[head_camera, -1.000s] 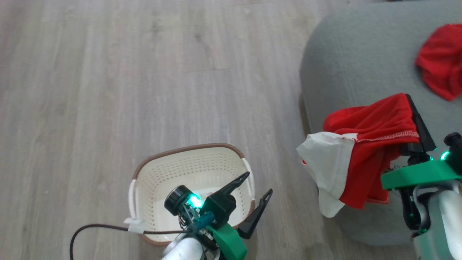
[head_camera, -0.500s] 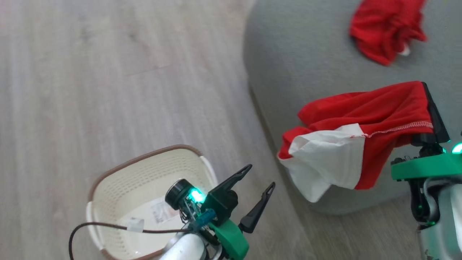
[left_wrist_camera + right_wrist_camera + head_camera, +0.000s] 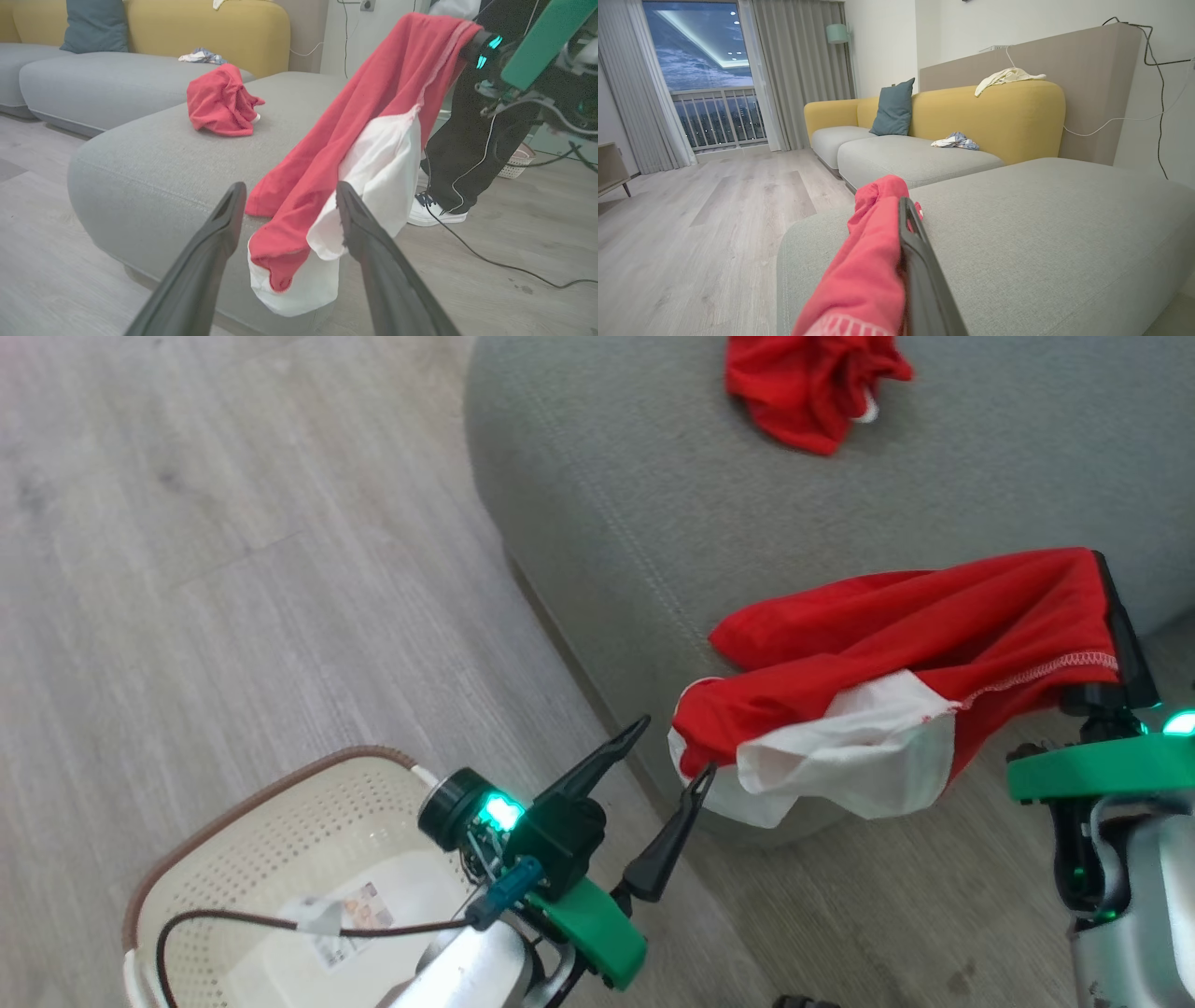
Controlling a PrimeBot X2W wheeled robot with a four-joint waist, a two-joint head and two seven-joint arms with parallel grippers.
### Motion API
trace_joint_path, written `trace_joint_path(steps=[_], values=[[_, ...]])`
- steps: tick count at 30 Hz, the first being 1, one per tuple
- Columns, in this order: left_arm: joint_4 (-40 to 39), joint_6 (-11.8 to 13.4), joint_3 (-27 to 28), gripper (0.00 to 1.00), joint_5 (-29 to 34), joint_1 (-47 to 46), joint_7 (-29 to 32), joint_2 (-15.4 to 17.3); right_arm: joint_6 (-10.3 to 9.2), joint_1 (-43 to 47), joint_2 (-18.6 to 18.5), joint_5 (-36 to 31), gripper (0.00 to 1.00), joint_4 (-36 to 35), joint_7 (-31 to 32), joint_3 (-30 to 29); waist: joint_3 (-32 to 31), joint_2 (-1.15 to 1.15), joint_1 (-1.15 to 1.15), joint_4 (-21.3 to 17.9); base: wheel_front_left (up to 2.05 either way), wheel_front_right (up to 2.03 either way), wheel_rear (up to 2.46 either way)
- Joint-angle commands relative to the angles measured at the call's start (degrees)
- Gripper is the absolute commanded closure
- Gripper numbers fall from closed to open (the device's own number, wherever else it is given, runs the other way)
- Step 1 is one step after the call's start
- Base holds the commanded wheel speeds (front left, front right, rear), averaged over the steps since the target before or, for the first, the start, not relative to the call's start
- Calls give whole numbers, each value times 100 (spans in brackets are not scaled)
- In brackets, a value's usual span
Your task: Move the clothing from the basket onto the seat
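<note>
A red garment with a white part hangs from my right gripper, which is shut on its top edge above the near corner of the grey-green seat. Its low white end dangles just past my left gripper, which is open with nothing between its fingers. In the left wrist view the garment hangs beyond the left gripper. In the right wrist view the cloth drapes beside a finger. A second red garment lies crumpled on the seat. The cream basket stands on the floor at lower left, its label showing.
A person's dark-trousered legs and a white shoe stand beside the seat, with a cable across the wooden floor. Behind are a yellow-backed sofa and a blue cushion.
The head camera has turned, so the basket and the seat slide left in the picture. My right gripper still holds the garment, whose low end now hangs close to the left fingers.
</note>
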Motion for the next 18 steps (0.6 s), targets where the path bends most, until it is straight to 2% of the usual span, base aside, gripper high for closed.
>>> trace_joint_path(steps=[1,9,15,18], values=[[-250,38,209,0,15,-184,-29,-13,-1,-157,-22,34,100,-227,2,116,-6,0,0,-84,0,0,0],[-339,42,197,0,18,-137,-29,-13,-1,-171,-39,12,100,-230,2,61,-17,0,0,-117,0,0,0],[-263,7,191,0,59,-179,-29,-13,-1,-539,-309,28,100,-157,2,-184,60,0,0,-27,0,0,0],[-187,-27,157,0,114,-232,-29,-13,-1,-913,-587,87,100,-132,2,-342,156,0,0,58,0,0,0]])
